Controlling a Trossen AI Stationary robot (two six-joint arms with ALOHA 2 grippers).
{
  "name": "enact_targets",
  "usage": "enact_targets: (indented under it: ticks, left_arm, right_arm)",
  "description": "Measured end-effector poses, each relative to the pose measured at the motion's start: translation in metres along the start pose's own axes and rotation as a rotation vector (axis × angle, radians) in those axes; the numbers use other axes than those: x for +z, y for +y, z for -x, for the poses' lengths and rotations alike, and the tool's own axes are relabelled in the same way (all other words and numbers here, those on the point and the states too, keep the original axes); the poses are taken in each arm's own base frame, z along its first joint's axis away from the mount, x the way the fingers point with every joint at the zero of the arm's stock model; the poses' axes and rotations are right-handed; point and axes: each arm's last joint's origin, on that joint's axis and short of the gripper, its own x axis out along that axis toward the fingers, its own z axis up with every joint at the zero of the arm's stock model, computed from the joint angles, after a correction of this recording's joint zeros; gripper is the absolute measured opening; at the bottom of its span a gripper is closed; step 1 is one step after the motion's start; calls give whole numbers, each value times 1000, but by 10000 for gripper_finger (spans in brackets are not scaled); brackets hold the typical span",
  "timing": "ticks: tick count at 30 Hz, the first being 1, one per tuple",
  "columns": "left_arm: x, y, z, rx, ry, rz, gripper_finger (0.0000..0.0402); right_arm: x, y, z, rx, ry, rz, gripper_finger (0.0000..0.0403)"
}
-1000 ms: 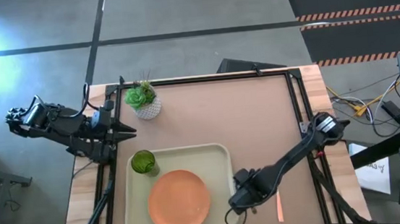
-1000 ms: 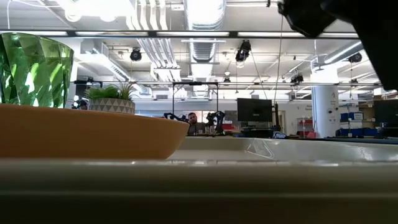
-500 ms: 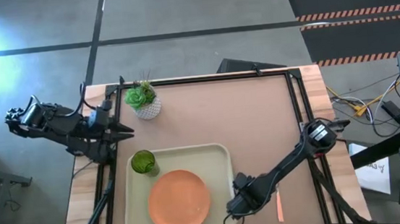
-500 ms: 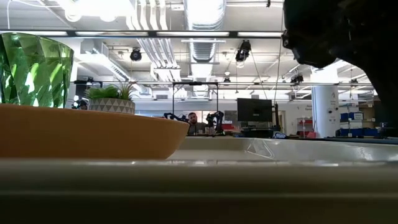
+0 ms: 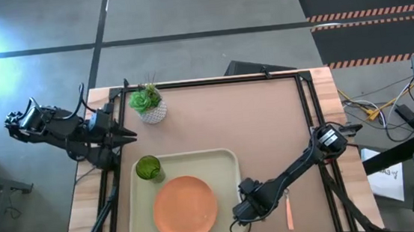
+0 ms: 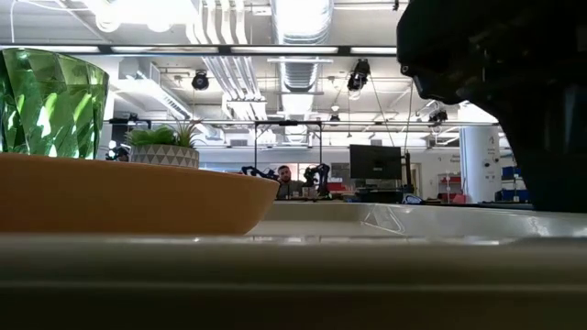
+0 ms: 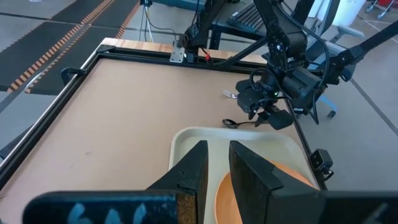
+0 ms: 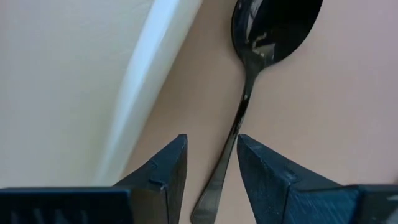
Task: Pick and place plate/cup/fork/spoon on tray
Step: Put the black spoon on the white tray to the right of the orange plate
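The dark spoon (image 8: 273, 25) lies flat on the table just outside the cream tray's right rim (image 8: 149, 81). My right gripper (image 8: 211, 163) points down over it, open, with its fingers on either side of the handle's thin end (image 8: 227, 155) and not touching it. In the high view this gripper (image 5: 245, 212) covers the spoon. The orange plate (image 5: 185, 208) and the green cup (image 5: 148, 168) stand on the tray (image 5: 226, 159). The pink-handled fork (image 5: 288, 210) lies on the table to the right of the gripper. My left gripper (image 5: 128, 138) waits raised at the table's left edge, its fingers narrowly apart (image 7: 217, 171).
A white pot with a green plant (image 5: 148, 104) stands at the far left of the table. A dark frame (image 5: 211, 82) runs around the brown mat. In the low view, one person sits in the room beyond the tray's rim (image 6: 293, 266).
My right gripper has come down toward the table beside the tray's right rim, shifting a little toward the near edge. In the low view its dark bulk has dropped lower at the right.
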Motion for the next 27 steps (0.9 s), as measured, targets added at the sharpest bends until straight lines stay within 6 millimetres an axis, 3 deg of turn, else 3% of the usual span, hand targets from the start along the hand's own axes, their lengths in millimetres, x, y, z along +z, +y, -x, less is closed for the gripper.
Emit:
enact_targets:
  ticks: [27]
  left_arm:
    - [0,0,1,-23,4,-12,47]
  right_arm:
    - [10,-11,-15,-60,13,-10,128]
